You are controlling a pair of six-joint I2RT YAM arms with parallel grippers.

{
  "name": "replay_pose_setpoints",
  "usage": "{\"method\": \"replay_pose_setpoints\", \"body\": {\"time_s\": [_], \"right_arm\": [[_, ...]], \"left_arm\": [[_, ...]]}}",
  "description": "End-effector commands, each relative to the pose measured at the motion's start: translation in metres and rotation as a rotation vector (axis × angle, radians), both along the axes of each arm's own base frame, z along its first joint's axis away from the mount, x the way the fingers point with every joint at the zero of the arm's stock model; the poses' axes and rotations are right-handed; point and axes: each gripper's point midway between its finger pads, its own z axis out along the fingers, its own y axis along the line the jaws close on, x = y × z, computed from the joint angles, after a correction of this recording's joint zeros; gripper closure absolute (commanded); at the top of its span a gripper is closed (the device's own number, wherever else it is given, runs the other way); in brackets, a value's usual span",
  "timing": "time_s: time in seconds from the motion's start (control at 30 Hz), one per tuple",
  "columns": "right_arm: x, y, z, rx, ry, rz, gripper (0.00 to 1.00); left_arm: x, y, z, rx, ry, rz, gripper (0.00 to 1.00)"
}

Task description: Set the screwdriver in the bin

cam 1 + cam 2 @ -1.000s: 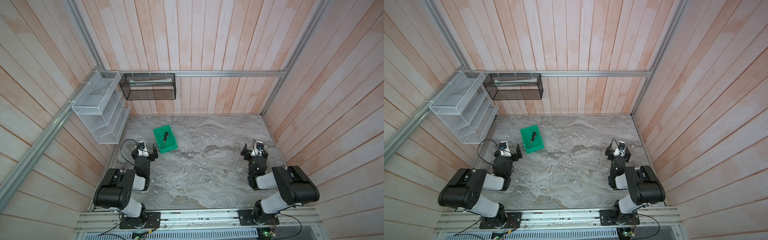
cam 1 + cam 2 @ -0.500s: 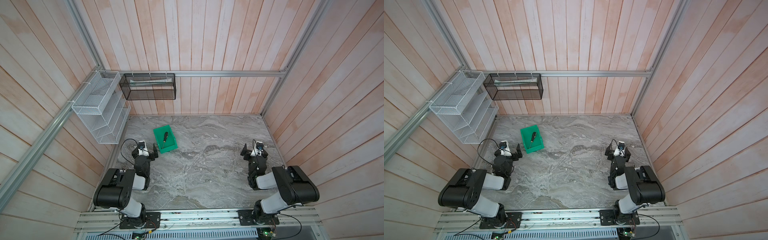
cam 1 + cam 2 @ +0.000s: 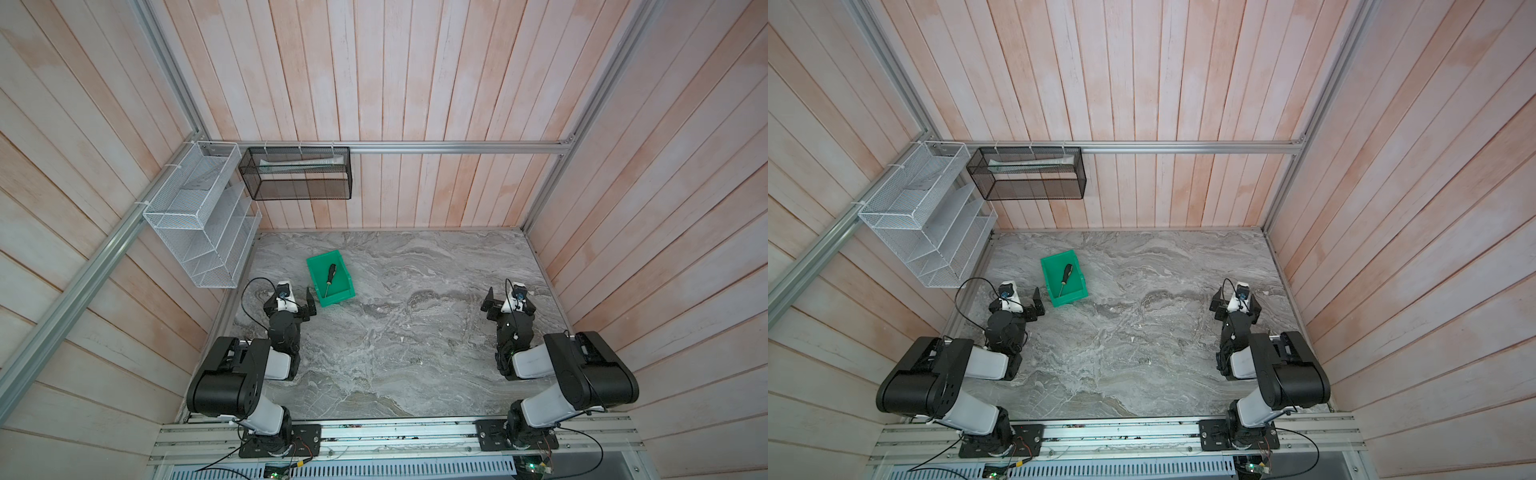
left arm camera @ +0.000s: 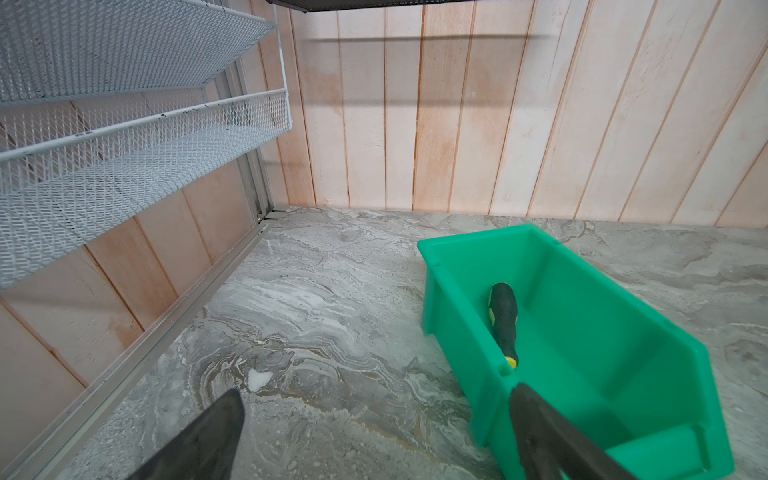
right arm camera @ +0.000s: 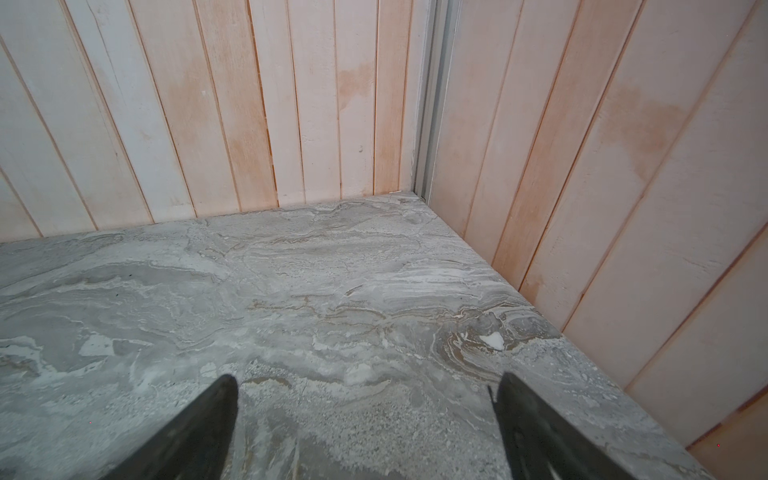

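While the left gripper [image 4: 376, 395] is spread wide and empty just beside the bin [image 3: 341, 286], the screwdriver [image 3: 329, 280] is seen lying flat inside the bin, handle to the back wall, tip toward the arms. Far right, the right gripper [image 5: 365, 381] is spread empty too.

Nothing has visibly changed over the last second. In both top views the left end effector [image 3: 289, 296], the right end effector [image 3: 510, 302], the screwdriver [image 3: 330, 279] and the bin [image 3: 314, 282] sit where they were; any arm movement is too slight to make out.
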Motion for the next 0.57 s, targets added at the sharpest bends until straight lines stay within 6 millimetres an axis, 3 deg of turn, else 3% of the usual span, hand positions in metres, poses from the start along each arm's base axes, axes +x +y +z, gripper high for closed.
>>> {"method": "replay_pose_setpoints", "body": {"time_s": [0.0,0.53], "right_arm": [[0.0044,-0.0002,0.0024,0.014,-0.005,0.002,0.02],[0.0046,-0.0004,0.0033,0.018,-0.009,0.012,0.02]], "left_arm": [[0.0033,0.0004,0.0051,0.003,-0.011,-0.005,0.00],[0.0031,0.0006,0.0053,0.003,-0.012,-0.004,0.00]]}}
